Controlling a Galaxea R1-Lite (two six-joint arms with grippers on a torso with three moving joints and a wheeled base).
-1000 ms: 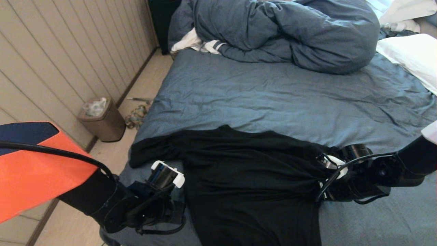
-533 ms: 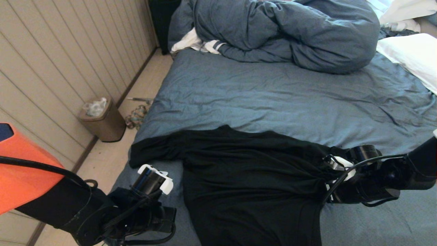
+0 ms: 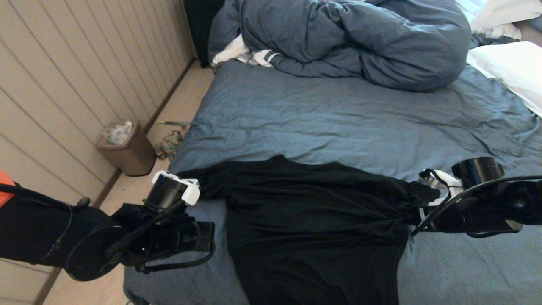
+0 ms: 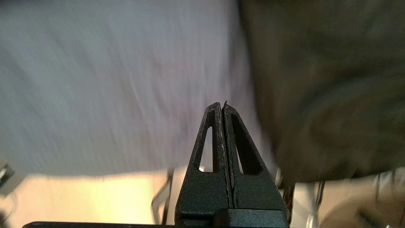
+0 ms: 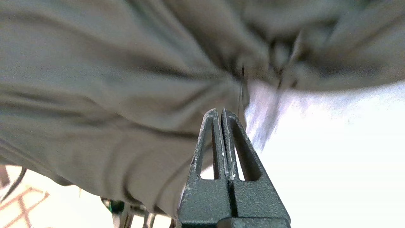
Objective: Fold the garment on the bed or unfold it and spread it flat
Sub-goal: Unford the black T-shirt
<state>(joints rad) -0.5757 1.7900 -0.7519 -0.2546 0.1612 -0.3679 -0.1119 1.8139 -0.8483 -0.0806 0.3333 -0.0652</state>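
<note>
Shirt (image 3: pixel 313 228) spread on near part of bed (image 3: pixel 338 123), largely flat; right sleeve bunched, body wrinkled. Left gripper (image 4: pixel 222 106) and right gripper (image 5: pixel 220 111) pinched together, empty, flanking shirt. Smoothing left.

Garment (image 3: pixel 313 228): thin black cloth, matt, softly creased. Bed (image 3: pixel 338 127) sheet: slate-blue woven cloth, matt, wrinkled. Duvet (image 3: pixel 351 38): blue-grey cloth, puffy. Pillow (image 3: pixel 512 67): smooth white cloth. Left gripper (image 4: pixel 222 106), right gripper (image 5: pixel 220 111): rough matt black plastic.

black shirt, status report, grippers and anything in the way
Left gripper shut, empty, beside left sleeve. Right gripper shut, empty, at right sleeve. Black shirt spread on bed, hem overhanging. Nothing in the way.
</note>
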